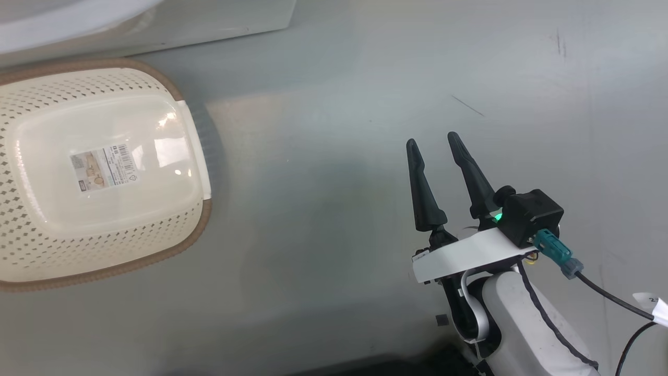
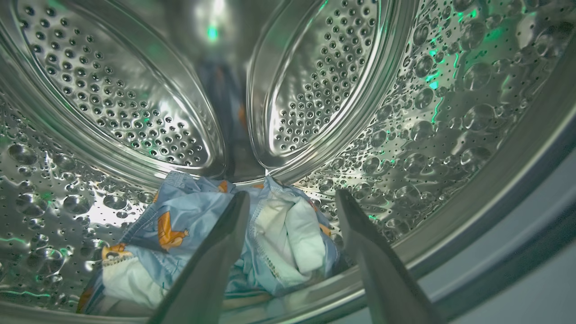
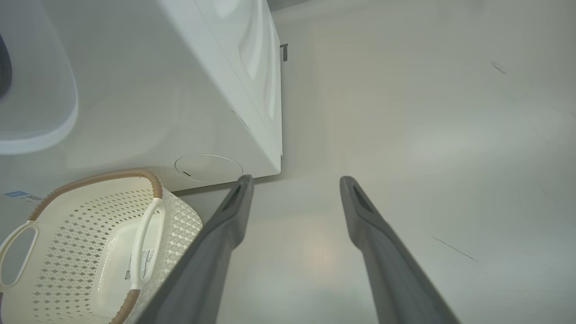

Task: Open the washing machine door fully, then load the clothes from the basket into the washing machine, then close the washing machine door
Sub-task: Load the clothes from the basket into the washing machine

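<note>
- Reaching into the steel drum (image 2: 112, 103) of the washing machine (image 3: 180, 90), the left gripper (image 2: 292, 193) has its two dark fingers spread wide, and they grip nothing.
- The clothes (image 2: 189, 225) lie in a heap inside the drum, close to its front lip and just beyond those fingertips (light blue cloth with small orange-brown figures, and white cloth folded among it). Whether a finger touches the cloth, I cannot tell.
- The right gripper (image 1: 432, 138) hangs over the bare grey floor (image 1: 365, 78), well apart from the basket (image 1: 31, 245). Its fingers are also wide apart, with nothing between them.
- The basket stands upright on the floor at the robot's left, just in front of the white washing machine. Its smooth bottom with the label sticker (image 1: 106, 167) shows plainly.
- In the right wrist view a round cap (image 3: 208, 167) sits low on the front of the machine, just behind the brown rim of the basket.
</note>
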{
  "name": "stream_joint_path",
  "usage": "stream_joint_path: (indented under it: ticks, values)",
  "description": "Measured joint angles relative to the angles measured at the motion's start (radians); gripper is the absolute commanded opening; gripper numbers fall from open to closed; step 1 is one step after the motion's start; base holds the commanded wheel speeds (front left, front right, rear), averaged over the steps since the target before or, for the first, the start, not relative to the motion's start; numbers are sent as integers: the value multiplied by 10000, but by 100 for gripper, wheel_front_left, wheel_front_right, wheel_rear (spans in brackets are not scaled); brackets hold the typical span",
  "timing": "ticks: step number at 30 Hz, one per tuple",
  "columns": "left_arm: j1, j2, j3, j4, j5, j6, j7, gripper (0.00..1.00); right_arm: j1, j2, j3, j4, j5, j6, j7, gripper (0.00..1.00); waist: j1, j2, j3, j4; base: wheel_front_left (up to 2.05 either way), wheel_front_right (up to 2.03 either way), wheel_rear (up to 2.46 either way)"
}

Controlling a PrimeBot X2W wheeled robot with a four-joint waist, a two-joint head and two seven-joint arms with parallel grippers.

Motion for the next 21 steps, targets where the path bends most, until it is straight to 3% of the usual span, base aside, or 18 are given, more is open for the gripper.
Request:
stream_joint_path:
  ticks: [16,21]
  values:
    - [1887,-836,-272,307,-244,0,-209,100,195,-27,-326,508,-77,0,0,100,0,0,-1543,602,0,0,0]
    - [2313,-1227,554,215,-372,0,-211,100,360,-33,-493,660,-77,0,0,100,0,0,-2117,794,0,0,0]
